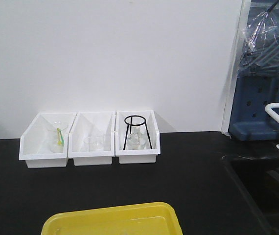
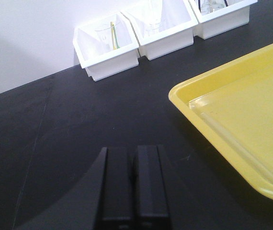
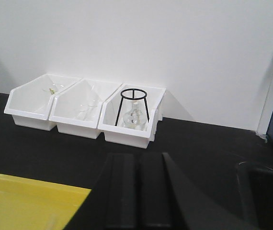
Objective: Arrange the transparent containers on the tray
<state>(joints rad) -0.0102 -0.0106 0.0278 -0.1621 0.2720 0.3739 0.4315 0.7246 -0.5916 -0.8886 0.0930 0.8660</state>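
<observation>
— Where is the tray?
— The yellow tray [image 1: 112,219] sits on the black table [image 1: 188,186], at its near edge, well apart from the three white bins [image 1: 89,142] along the wall.
— Any test tubes on it?
— In the left wrist view, one clear test tube [image 2: 237,146] lies flat in the tray, running diagonally along its left side.
— The pincers?
— The left pincer [image 2: 133,187] has its black fingers pressed together, holding nothing, above bare table left of the tray. The right pincer [image 3: 139,191] is likewise closed and empty, beyond the tray's right corner.
— The bins?
— Left has a beaker [image 1: 58,138] with a green-yellow item, the middle clear glassware, the right a black ring stand [image 1: 137,131] over a flask.
</observation>
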